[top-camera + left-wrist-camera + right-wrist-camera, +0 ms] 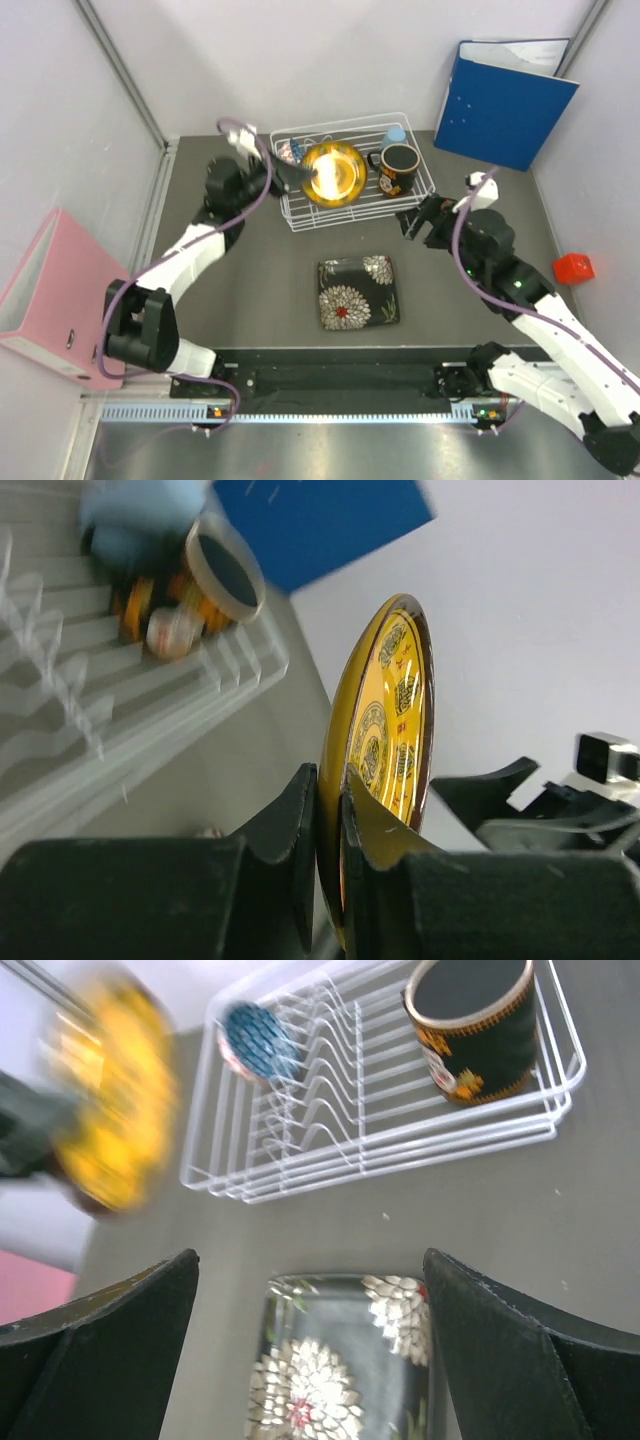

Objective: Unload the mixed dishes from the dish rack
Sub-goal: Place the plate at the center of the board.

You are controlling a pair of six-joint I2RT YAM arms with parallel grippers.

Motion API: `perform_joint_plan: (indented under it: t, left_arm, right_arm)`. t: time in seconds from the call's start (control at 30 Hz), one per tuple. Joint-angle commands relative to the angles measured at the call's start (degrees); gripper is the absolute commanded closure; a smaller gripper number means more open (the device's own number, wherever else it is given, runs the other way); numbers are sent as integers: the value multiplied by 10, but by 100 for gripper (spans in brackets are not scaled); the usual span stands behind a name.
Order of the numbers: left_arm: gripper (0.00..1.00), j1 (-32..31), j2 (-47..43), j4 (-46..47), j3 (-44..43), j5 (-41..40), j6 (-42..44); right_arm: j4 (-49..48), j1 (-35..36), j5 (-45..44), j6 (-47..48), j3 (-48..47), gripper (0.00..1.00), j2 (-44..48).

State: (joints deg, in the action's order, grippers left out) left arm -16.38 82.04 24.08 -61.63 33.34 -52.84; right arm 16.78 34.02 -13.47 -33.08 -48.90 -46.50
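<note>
The white wire dish rack stands at the back middle of the table. My left gripper is shut on the rim of the small round yellow patterned plate, holding it roughly level, lifted over the rack's left part; the grip shows in the left wrist view on the plate. The dark patterned mug, light blue cup and blue mosaic bowl sit in the rack. The black square floral plate lies flat on the table. My right gripper is open and empty, near the rack's right front corner.
A blue binder stands at the back right. A pink binder lies at the left edge. A red block sits at the right. White walls close in the table on three sides.
</note>
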Motion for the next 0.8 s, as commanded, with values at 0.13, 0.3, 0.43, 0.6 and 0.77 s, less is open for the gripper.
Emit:
perform_joint_plan:
  t: [0.13,0.3,0.43,0.6,0.77]
  left_arm:
    - [100,-31,-115,49,114,-27,-186]
    - [100,-59,-146,-40,96,-50,-129]
    - [100,-87,-153,-118,81,-70,-83]
    - [100,-102,-158,-162,77,-109,-39]
    - [100,-102,-158,-167,87,-116,-31]
  right_arm:
    - [-24,5,67,-51,-41,7,10]
    - [-41,4,111,-69,-44,10,-26]
    - [-39,6,153,-73,-77,12,-54]
    - [-25,5,143,-73,-116,12,-63]
    - [2,5,120,-72,-129,12,-61]
